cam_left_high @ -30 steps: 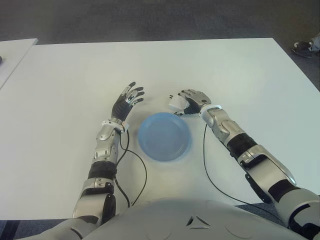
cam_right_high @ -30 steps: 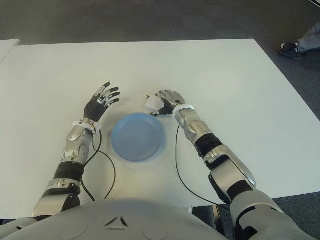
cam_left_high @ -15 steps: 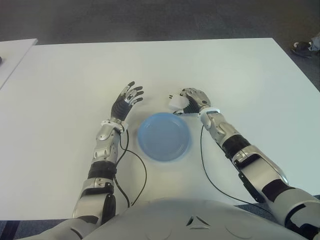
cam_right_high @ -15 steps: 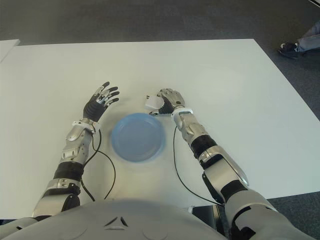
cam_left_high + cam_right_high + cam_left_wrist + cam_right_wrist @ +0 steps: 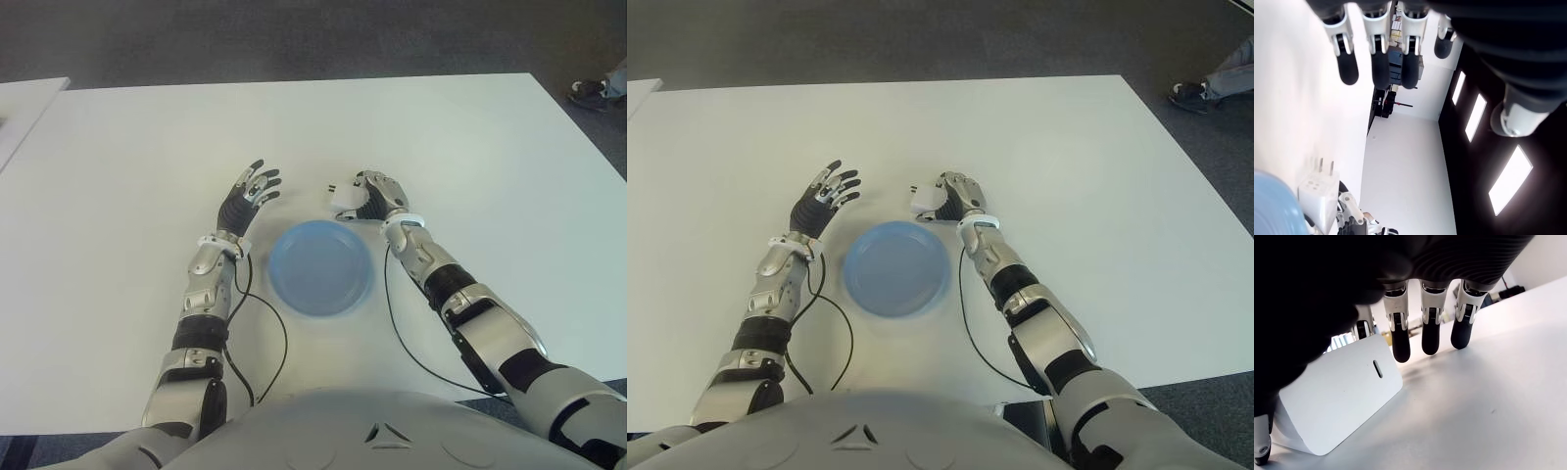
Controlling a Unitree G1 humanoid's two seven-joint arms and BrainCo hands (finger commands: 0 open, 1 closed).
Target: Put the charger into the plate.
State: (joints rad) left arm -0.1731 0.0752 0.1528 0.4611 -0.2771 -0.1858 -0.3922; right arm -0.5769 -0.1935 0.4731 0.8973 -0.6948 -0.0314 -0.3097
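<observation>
charger (image 5: 344,199) was pinched in the right hand (image 5: 377,196) just beyond the plate (image 5: 321,266), not yet in it; left hand (image 5: 250,195) was spread, empty.

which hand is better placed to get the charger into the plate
The right hand: it already grips the white charger just beyond the blue plate. The left hand shows open, left of the plate.

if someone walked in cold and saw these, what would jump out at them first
The blue plate stands out first, alone on the white table between the two arms. Just beyond its far rim, the right hand grips a white charger, prongs pointing away from the hand. The left hand shows to the plate's left, fingers spread and holding nothing.
</observation>
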